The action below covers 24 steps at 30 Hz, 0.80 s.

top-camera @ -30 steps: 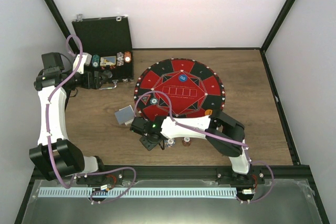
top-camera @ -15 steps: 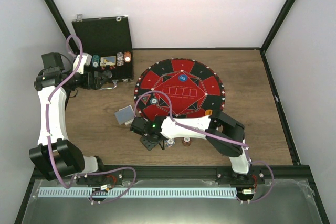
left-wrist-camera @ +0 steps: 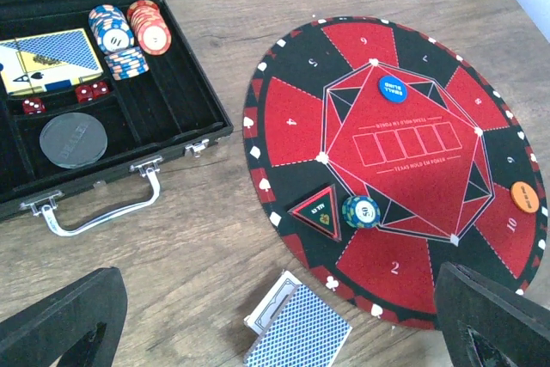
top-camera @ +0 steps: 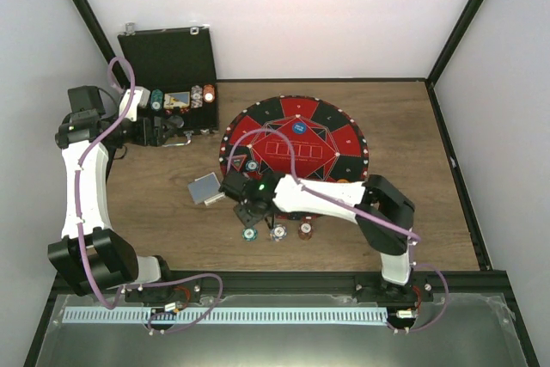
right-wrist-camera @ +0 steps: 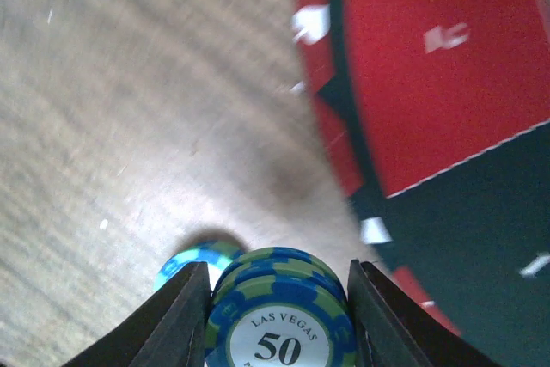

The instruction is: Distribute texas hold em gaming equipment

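A stack of green Las Vegas 50 chips [right-wrist-camera: 277, 333] is pinched in the right hand [right-wrist-camera: 279, 294], which has been swung from the chip row [top-camera: 277, 231] on the near table [top-camera: 155, 204] toward the left rim of the mat [top-camera: 345, 138], likely for placement. The left hand [top-camera: 176, 130] is held spread.

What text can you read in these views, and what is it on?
"LAS VEGAS", "50": green-and-blue poker chip held by the right gripper.
"2", "4", "10": segments of the round red-and-black mat.
Blue marker disc, grey disc in the case, the mat's centre: print too small to read.
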Available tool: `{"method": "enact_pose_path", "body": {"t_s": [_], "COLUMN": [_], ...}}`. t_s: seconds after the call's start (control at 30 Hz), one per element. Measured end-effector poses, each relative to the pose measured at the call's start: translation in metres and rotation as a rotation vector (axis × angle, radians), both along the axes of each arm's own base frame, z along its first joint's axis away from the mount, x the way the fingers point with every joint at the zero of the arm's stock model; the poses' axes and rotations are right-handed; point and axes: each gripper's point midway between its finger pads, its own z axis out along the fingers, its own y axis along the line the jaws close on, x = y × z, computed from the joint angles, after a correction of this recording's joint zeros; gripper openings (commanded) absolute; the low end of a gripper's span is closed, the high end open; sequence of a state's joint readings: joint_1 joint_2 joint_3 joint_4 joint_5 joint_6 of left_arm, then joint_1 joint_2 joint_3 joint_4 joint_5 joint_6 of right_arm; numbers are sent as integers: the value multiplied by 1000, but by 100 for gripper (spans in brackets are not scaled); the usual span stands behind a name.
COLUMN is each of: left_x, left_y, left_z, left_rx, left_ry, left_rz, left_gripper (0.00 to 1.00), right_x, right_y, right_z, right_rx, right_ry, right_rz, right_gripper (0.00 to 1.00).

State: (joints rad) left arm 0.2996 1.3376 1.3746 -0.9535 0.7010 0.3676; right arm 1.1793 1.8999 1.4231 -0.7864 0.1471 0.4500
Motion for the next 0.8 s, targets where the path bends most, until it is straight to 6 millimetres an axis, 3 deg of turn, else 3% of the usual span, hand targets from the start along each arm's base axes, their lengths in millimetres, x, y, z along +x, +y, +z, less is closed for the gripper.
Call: {"method": "enact_pose_path", "body": {"t_s": [0.17,0.5,0.63,0.8], "left_x": [1,1,1,1], "left_y": [0,-1,-2,-2], "left_z": [5,7,8,8], "left_rx": [0,-8,-12,-12], "left_ry": [-11,-17,-19,-19], "left_rz": [1,-5,-9,-10], "left_gripper": [100,100,100,100], "right_x": [55,198,244,272], "right_y": [-23,-119,-136,-144], "right_z": [32,59,53,26], "right_rx": [58,74,67,38], "right_ry": [-38,-146,-176,-157], "right_rz": [-131,-427,-484,-511], "right_gripper": [5,5,5,5]}}
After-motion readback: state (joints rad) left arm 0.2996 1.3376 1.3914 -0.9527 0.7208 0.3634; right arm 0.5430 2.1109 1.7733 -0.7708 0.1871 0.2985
